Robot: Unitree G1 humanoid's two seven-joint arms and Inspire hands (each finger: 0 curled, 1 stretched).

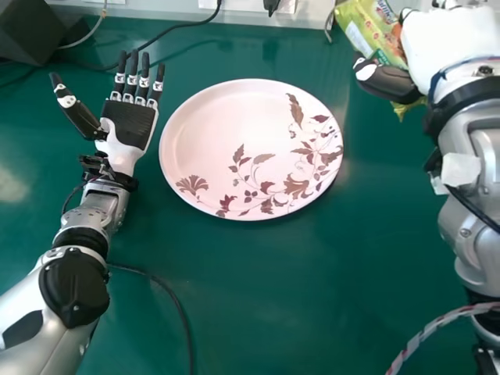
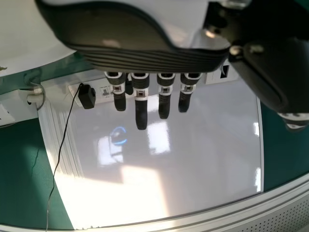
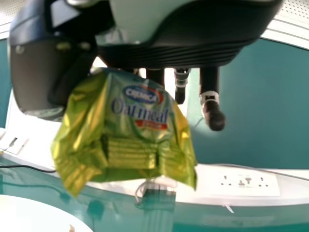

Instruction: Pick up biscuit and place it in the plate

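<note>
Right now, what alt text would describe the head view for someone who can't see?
A robot's right hand grips a yellow-green biscuit packet at upper right, beyond a pale pink leaf-patterned plate on a green table. Its left hand is open, palm up, left of the plate.

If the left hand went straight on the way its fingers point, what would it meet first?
The left hand would probably reach the white panel on the back wall first, passing above the black cable.

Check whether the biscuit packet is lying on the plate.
No, the biscuit packet is held in the right hand, off the far right side of the plate in the head view.
</note>
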